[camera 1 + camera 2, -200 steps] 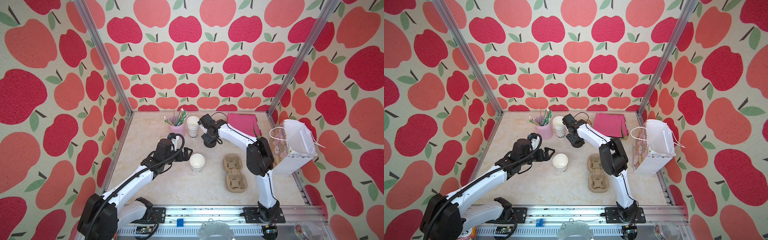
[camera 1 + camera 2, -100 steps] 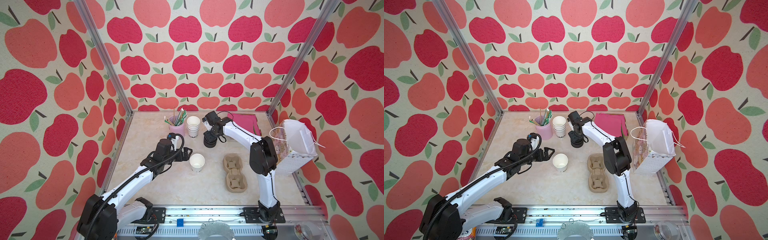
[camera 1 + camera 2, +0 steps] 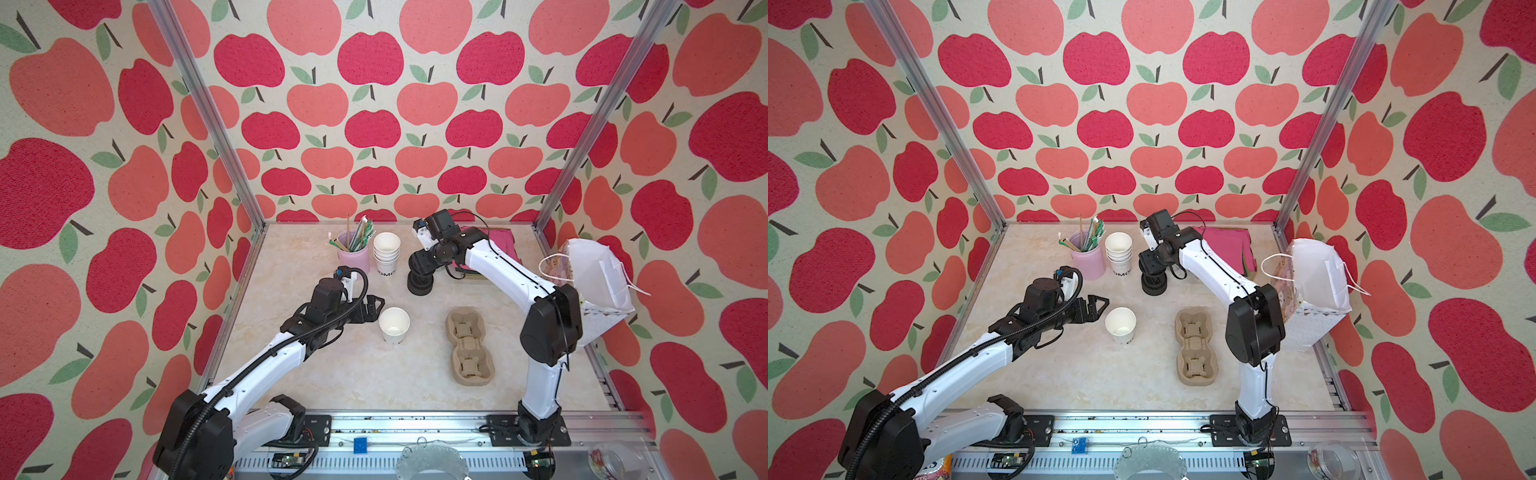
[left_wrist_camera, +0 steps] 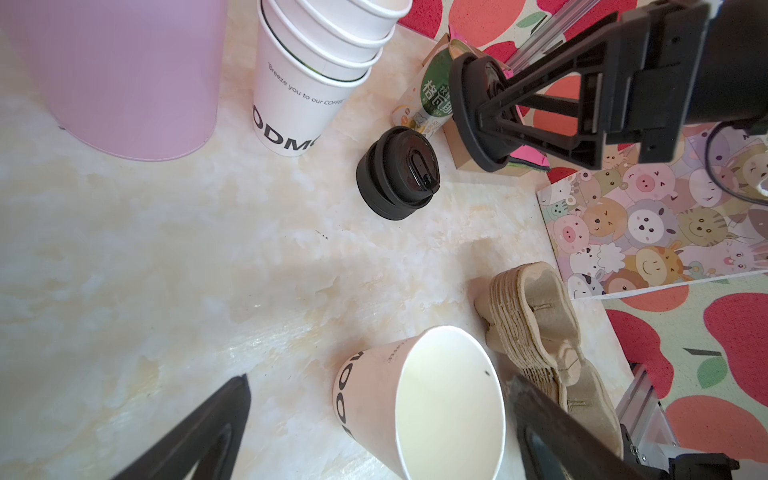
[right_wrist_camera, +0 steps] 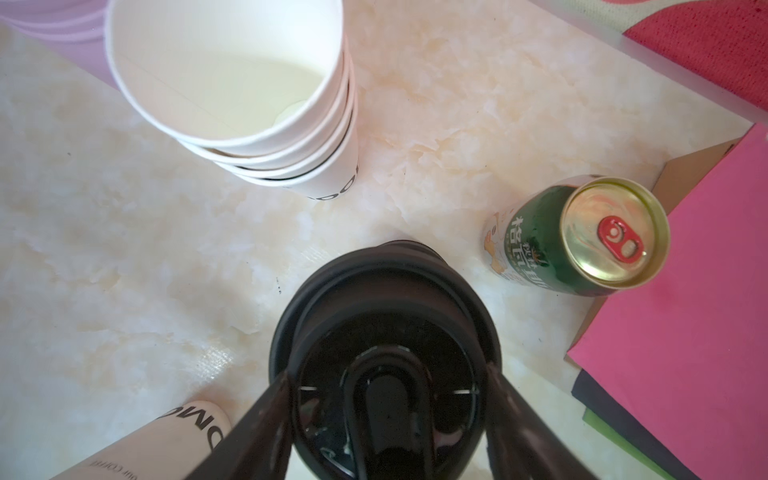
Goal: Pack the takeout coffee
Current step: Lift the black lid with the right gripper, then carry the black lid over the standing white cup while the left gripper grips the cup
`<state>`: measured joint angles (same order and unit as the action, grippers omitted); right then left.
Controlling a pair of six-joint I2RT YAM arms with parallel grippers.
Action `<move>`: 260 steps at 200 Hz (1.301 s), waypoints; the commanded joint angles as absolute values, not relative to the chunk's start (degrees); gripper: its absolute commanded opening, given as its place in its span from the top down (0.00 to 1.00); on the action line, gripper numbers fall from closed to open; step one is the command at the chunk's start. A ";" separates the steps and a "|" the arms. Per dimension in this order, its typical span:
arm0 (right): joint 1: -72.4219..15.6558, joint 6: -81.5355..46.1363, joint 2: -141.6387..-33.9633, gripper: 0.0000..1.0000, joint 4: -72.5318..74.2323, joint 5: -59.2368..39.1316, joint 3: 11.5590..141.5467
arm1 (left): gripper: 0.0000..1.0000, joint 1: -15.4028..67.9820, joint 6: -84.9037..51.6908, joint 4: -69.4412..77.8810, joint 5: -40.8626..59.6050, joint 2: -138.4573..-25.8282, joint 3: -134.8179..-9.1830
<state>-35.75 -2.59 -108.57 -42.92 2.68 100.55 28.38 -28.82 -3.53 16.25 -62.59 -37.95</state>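
One lid [image 4: 461, 95] now clear of lid stack [image 4: 397, 172], pinched in right fingers [image 5: 519, 424], which sat low on stack moment ago. Lidless cup [image 3: 394, 325] stands on desk [image 3: 332, 374] beside wide-open, empty left fingers [image 4: 552, 428]. Capping likely next; bagging far off.

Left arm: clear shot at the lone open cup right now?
Probably yes: the left pincer is open and right beside the cup, nothing between them. The right pincer, holding a lid, is off by the cup stack.
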 commanded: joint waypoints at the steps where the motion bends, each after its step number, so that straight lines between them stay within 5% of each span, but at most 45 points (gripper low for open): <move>1: -37.03 -1.28 -103.70 0.41 -43.36 0.56 98.53 | 0.01 28.56 -28.40 -3.71 15.48 -61.06 -37.34; 260: -58.08 -3.37 -87.63 0.44 -51.86 -0.33 82.41 | 0.04 22.94 -32.85 -0.70 23.42 -55.66 -31.92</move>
